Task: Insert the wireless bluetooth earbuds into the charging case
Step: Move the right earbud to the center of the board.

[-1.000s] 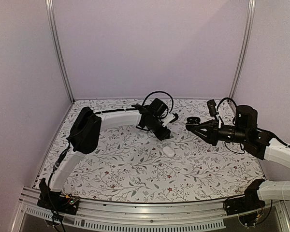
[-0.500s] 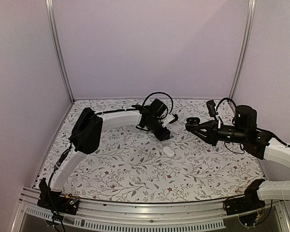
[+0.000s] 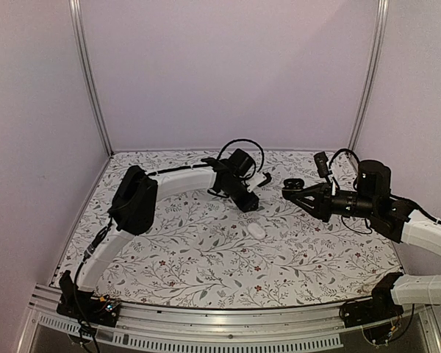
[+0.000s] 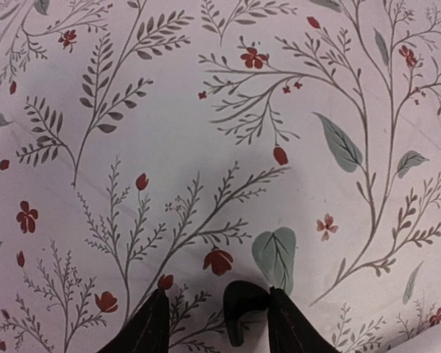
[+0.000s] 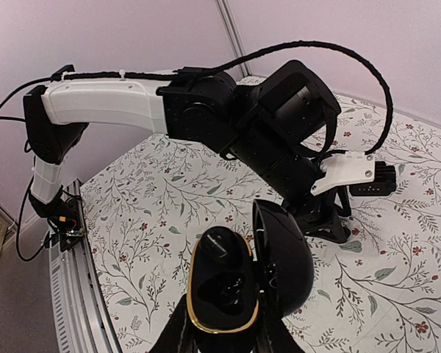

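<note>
My right gripper [image 5: 224,334] is shut on the open charging case [image 5: 222,290], black with a gold rim, its lid [image 5: 283,254] swung to the right. The far well holds a glossy dark piece; the near well looks hollow. In the top view the case [image 3: 292,183] is held above the table at right centre. My left gripper [image 4: 217,296] is open, pointing down at the cloth. A tiny dark earbud [image 4: 246,301] sits between its fingers, against the right finger [image 4: 294,327] and apart from the left one. In the top view the left gripper [image 3: 248,204] is mid-table, left of the case.
A white oval pebble-shaped object [image 3: 256,230] lies on the flowered cloth [image 3: 191,250] just in front of the left gripper. The left arm [image 5: 117,103] arches across the table in the right wrist view. Purple walls and metal posts enclose the back and sides.
The left arm's elbow has shifted slightly to the right. Both grippers and the case stay where they were.
</note>
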Motion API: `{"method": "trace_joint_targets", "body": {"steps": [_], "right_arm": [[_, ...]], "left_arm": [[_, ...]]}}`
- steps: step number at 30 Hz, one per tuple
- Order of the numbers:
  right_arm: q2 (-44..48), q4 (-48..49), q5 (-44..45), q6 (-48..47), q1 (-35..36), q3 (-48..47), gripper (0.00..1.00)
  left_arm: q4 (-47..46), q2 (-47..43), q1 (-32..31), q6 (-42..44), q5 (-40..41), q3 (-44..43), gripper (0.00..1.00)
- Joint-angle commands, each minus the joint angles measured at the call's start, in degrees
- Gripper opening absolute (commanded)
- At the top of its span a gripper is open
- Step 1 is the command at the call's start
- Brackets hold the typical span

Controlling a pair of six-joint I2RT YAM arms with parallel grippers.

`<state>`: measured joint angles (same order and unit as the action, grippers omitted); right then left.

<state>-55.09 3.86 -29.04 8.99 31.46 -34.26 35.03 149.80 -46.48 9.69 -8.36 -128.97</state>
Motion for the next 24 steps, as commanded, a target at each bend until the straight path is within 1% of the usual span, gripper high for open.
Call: {"method": "trace_joint_targets", "body": {"steps": [1,6,13,21,24], "right_arm": [[0.9,0.3,0.0,-0.4,-0.3,-1.6,0.00],[0.5,0.5,-0.2,-0.5,-0.3,-1.6,0.00],[0.9,0.2,-0.1,-0.4,-0.3,-1.6,0.00],[0.8,0.4,-0.1,-0.4,-0.3,-1.6,0.00],[0.6,0.5,-0.2,-0.3,-0.3,-1.6,0.00]], "left_arm": [[2.2,2.2,0.8,1.2,-0.4,-3.5,0.44],[2.3,2.6,0.9,1.8,-0.4,-3.8,0.38],[2.3,3.4,0.6,1.9,-0.2,-4.1,0.34],[3.7,2.2,0.3,2.8,1.0,-3.5,0.23],[4.0,1.5,0.3,3.0,1.6,-2.4,0.20]]}}
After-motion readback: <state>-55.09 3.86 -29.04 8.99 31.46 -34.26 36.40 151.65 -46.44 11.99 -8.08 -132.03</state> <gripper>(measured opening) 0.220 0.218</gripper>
